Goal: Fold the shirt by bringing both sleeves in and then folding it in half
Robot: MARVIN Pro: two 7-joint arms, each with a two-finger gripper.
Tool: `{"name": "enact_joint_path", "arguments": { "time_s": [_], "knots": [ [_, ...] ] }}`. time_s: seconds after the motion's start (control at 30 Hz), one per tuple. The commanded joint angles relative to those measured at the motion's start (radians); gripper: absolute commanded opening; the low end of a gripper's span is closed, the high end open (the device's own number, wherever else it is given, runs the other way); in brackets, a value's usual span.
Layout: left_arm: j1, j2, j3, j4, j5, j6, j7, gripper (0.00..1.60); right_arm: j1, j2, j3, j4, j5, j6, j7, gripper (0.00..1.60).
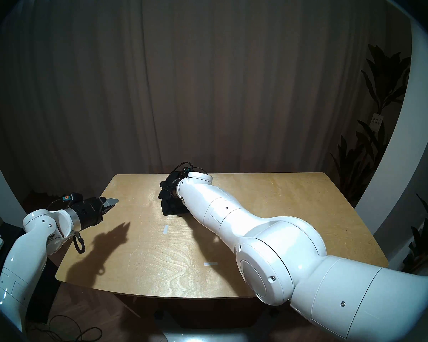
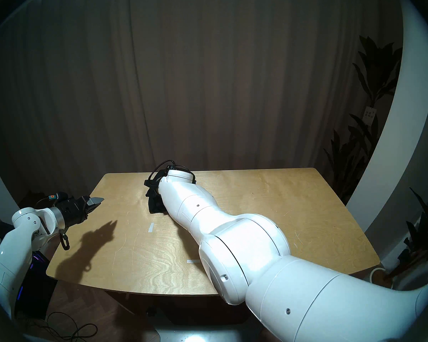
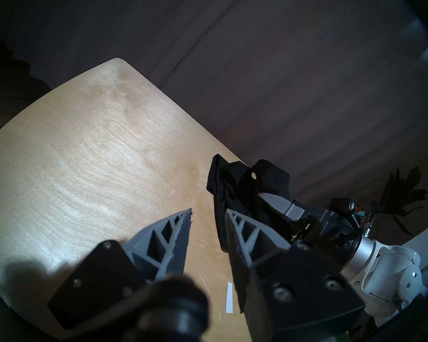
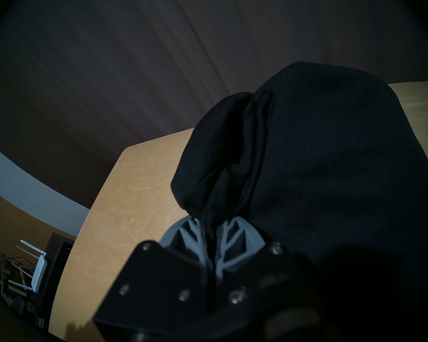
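Two robot arms reached over a pale wooden table [image 1: 269,210] in a dim, curtained room. One garment was in view: a black shirt [image 1: 169,205] toward the far middle of the table, with a broad smooth panel beside the pinched part. The right gripper [image 4: 211,225] had its jaws clamped together on a thick pinch of the shirt; in the right wrist view folds of black cloth rose from between the grey ribbed fingers [image 4: 235,237] and filled much of the picture. The lower part of the shirt seemed to rest on the table, though whether the gripped part was lifted clear could not be told. The left gripper [image 1: 110,204] hovered near the table's left edge, well apart from the shirt, its jaws partly apart and holding nothing. Two short strips of white tape [image 1: 165,229] lay on the bare wood nearer the robot.

Judging by this, the task looked barely begun. No sleeve could be picked out in the largely smooth cloth, and no neat fold showed anywhere. Spreading the shirt flat, bringing in both sleeves and folding it in half all appeared left to do.
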State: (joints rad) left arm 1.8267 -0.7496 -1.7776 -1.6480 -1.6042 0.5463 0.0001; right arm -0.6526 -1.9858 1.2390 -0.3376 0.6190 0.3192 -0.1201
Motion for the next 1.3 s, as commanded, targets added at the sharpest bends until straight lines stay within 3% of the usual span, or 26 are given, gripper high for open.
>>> {"name": "enact_joint_path", "arguments": {
  "time_s": [0.0, 0.17, 0.2, 0.23, 0.27, 0.3, 0.33, 0.93, 1.27],
  "knots": [
    [0.03, -0.007, -0.04, -0.025, -0.006, -0.019, -0.002, 0.77, 0.023, -0.021, -0.019, -0.004, 0.012, -0.043, 0.009, 0.0],
    [0.049, -0.013, -0.058, -0.029, -0.011, -0.027, -0.002, 0.77, 0.024, -0.021, -0.045, -0.002, 0.018, -0.057, 0.012, 0.0],
    [0.052, -0.014, -0.06, -0.029, -0.012, -0.028, -0.002, 0.77, 0.023, -0.021, -0.049, -0.001, 0.018, -0.059, 0.013, 0.47],
    [0.057, -0.016, -0.064, -0.031, -0.014, -0.031, -0.002, 0.77, 0.022, -0.021, -0.058, -0.001, 0.019, -0.064, 0.016, 0.64],
    [0.057, -0.016, -0.064, -0.031, -0.014, -0.031, -0.002, 0.77, 0.022, -0.021, -0.058, -0.001, 0.019, -0.064, 0.016, 0.64],
    [0.062, -0.018, -0.068, -0.033, -0.016, -0.033, -0.002, 0.77, 0.023, -0.021, -0.066, -0.001, 0.02, -0.068, 0.018, 0.77],
    [0.064, -0.019, -0.07, -0.034, -0.017, -0.034, -0.002, 0.77, 0.023, -0.021, -0.07, -0.001, 0.021, -0.07, 0.019, 1.6],
    [0.118, -0.045, -0.112, -0.059, -0.03, -0.059, -0.002, 0.76, 0.039, -0.021, -0.197, -0.026, 0.018, -0.101, 0.069, 1.6],
    [0.147, -0.058, -0.136, -0.078, -0.032, -0.075, -0.002, 0.74, 0.05, -0.021, -0.237, -0.046, 0.03, -0.115, 0.104, 1.6]
  ]
}}
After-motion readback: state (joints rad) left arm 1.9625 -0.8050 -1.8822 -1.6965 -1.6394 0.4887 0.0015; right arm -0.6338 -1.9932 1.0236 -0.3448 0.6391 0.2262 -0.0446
